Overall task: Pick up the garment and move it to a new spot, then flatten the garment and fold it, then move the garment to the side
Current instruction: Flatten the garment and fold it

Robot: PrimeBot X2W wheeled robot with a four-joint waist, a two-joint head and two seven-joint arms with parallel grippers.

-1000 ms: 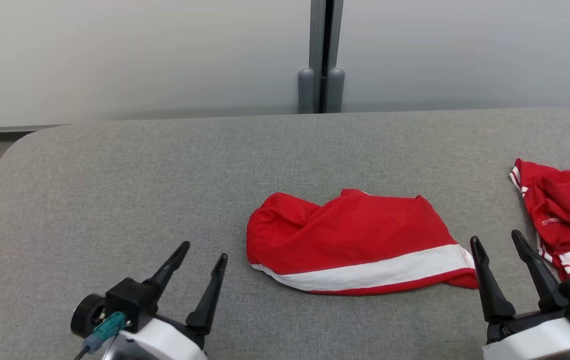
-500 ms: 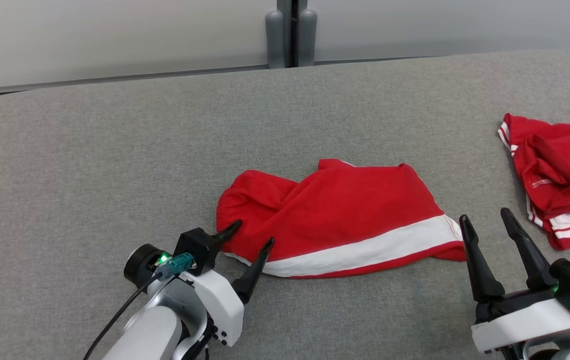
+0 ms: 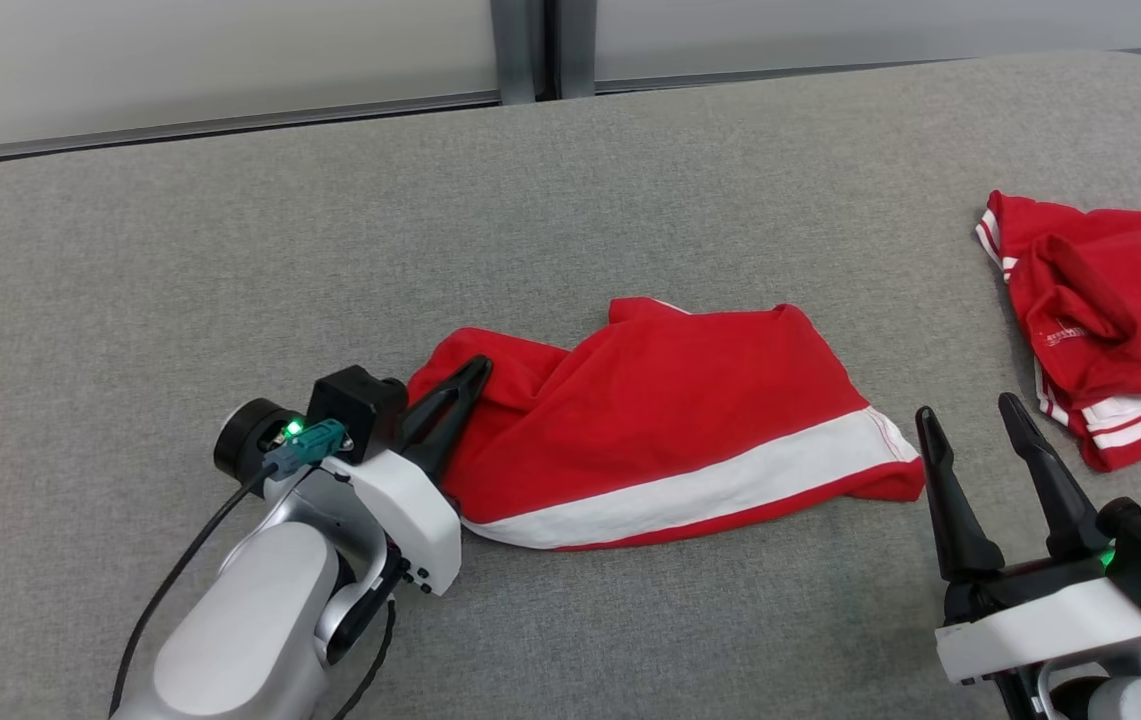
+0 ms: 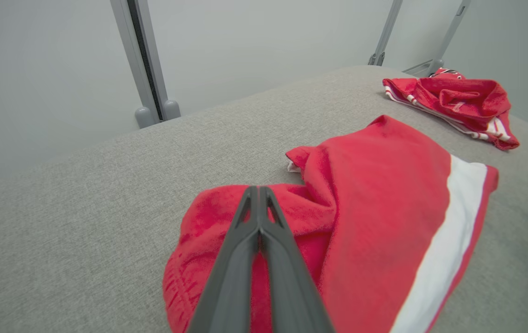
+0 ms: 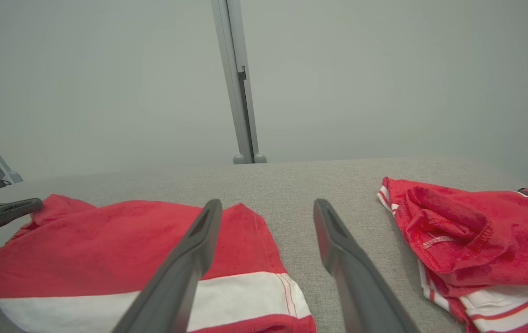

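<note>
Red cloth garment (image 3: 670,420), white-striped: my left gripper (image 3: 476,367) presses its fingers together on the nine o'clock end; my right gripper (image 3: 965,410) stands spread at three o'clock.

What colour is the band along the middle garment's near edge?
The band is white on the red garment; clearest in head view.

Head view: high, facing forward and down onto the grey fabric-covered table (image 3: 230,250). Both wrist views: low, near the tabletop, facing the far pale wall (image 5: 106,92). They share the crumpled red fabric garment with a white stripe (image 4: 384,185), left closest.
</note>
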